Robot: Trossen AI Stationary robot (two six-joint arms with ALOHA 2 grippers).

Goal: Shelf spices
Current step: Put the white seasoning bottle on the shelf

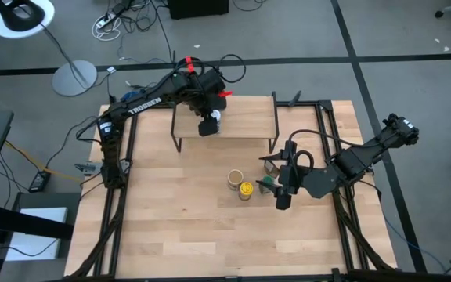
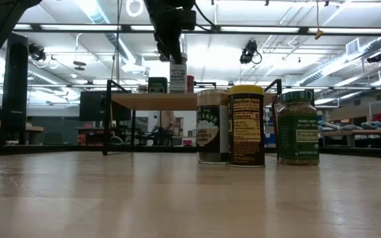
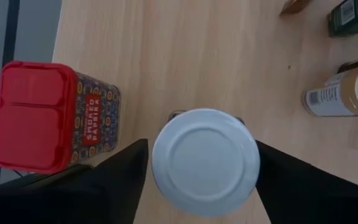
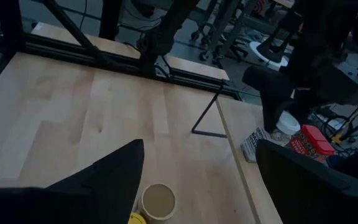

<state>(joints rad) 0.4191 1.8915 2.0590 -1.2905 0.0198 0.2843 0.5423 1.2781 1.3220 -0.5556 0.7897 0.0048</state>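
The white-lidded jar [image 3: 205, 160] stands on the shelf [image 1: 249, 124] between my left gripper's [image 1: 207, 125] spread fingers [image 3: 114, 177] — a release, I judge — beside the red tin [image 3: 39, 115]. Next: lift straight up. My right gripper [image 1: 283, 197] waits wide over the tabletop [image 1: 178, 227] near three jars.

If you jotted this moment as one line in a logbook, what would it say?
left gripper: open around white-lidded jar on shelf | red tin: beside it | right gripper: open, above table
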